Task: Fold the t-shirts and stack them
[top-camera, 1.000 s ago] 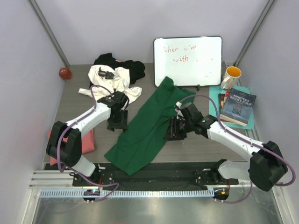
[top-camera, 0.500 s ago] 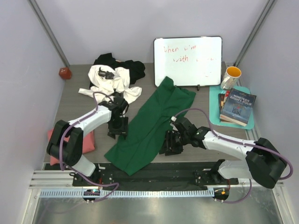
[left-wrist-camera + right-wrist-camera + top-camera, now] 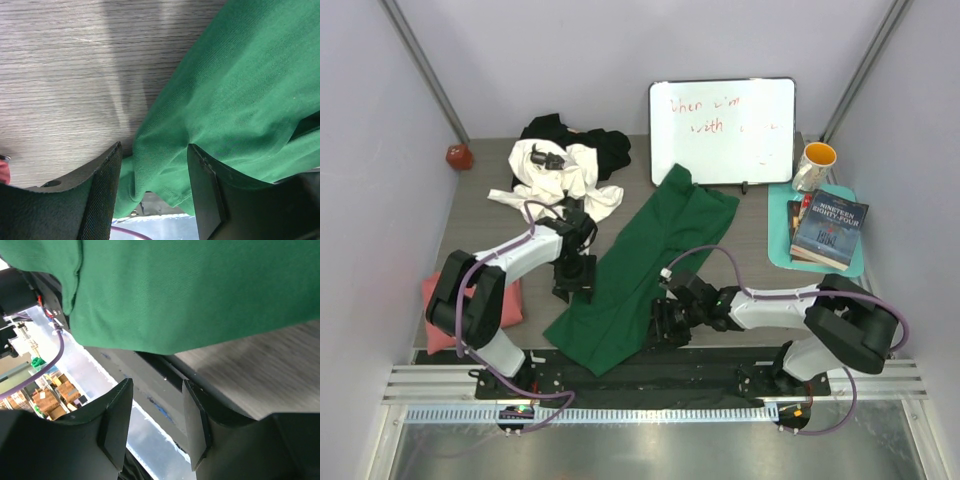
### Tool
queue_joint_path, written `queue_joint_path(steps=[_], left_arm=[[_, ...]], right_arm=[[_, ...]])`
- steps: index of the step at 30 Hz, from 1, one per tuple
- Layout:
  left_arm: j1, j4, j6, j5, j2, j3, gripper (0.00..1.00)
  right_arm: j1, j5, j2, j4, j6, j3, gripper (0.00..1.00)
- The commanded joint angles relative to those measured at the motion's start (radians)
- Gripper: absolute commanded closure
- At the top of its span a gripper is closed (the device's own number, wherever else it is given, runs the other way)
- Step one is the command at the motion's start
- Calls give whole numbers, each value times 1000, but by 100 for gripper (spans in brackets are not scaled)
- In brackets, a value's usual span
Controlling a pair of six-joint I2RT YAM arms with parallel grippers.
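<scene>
At the first fold, judging by the dark green t-shirt (image 3: 640,265) lying flat and diagonal, from worktop (image 3: 750,215) centre down over the near edge. Left end effector (image 3: 154,150): spread wide above the shirt's left border, gripping nothing. Right end effector (image 3: 157,390): likewise agape and empty, low by the near-edge hem. Next, probably: pinch both borders, lift together, fold across. White and black tees (image 3: 565,165) heaped at the far left corner, pink tee (image 3: 505,300) by the left edge, already folded.

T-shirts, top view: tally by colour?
dark green tee: 1
salmon pink tee: 1
white tee: 1
black tee: 1
Total: 4
</scene>
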Motion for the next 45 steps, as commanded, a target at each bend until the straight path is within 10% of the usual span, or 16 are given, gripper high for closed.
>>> queue_joint_path(steps=[1, 30, 45], left_arm=[[1, -5, 5, -1, 6, -1, 44], [67, 5, 6, 34, 38, -7, 44], [114, 39, -30, 71, -79, -29, 44]], right_arm=[[8, 21, 41, 33, -16, 45, 50], [74, 109, 176, -53, -23, 142, 49], [61, 431, -371, -40, 203, -115, 50]])
